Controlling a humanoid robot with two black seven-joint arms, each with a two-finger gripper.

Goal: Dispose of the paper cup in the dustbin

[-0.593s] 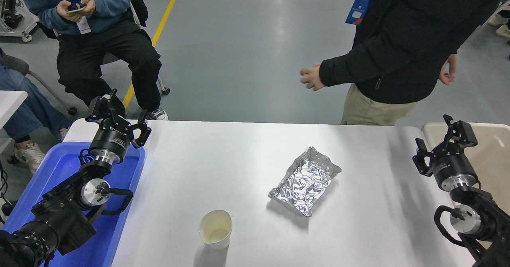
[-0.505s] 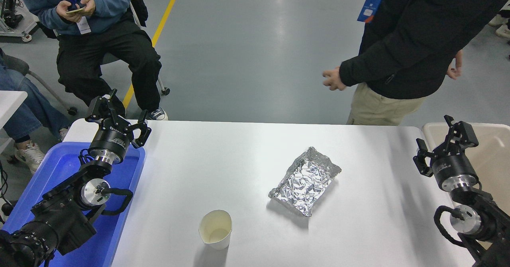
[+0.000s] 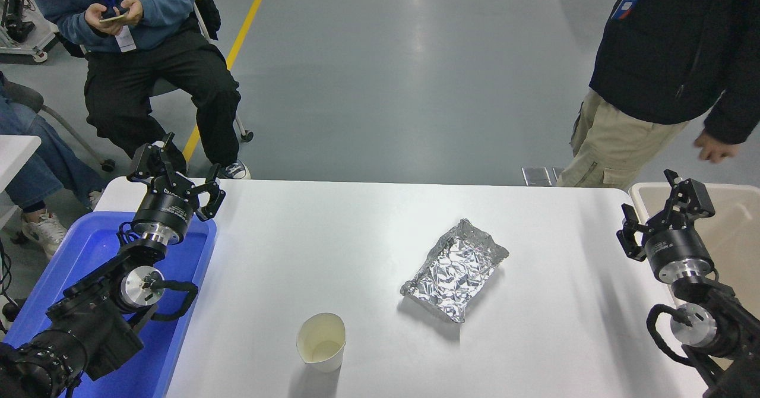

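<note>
Fingers [image 3: 692, 196] spread; tapered paper cup [image 3: 321, 341] (cream-lined) upright

White paper cup [image 3: 321, 338]; silver foil packet [image 3: 454, 269]; blue tray [image 3: 89, 249]; beige dustbin [image 3: 733, 231].

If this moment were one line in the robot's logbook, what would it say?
cup: upright on table, untouched | bin: far right | right gripper: open, empty | left gripper: parked

Left arm: parked at lower left, wrist angled up and away, left tool [image 3: 176, 175] spread wide, holding nothing; right arm: at right edge, raised, right tool [image 3: 664, 209] likewise spread, holding nothing.
</note>
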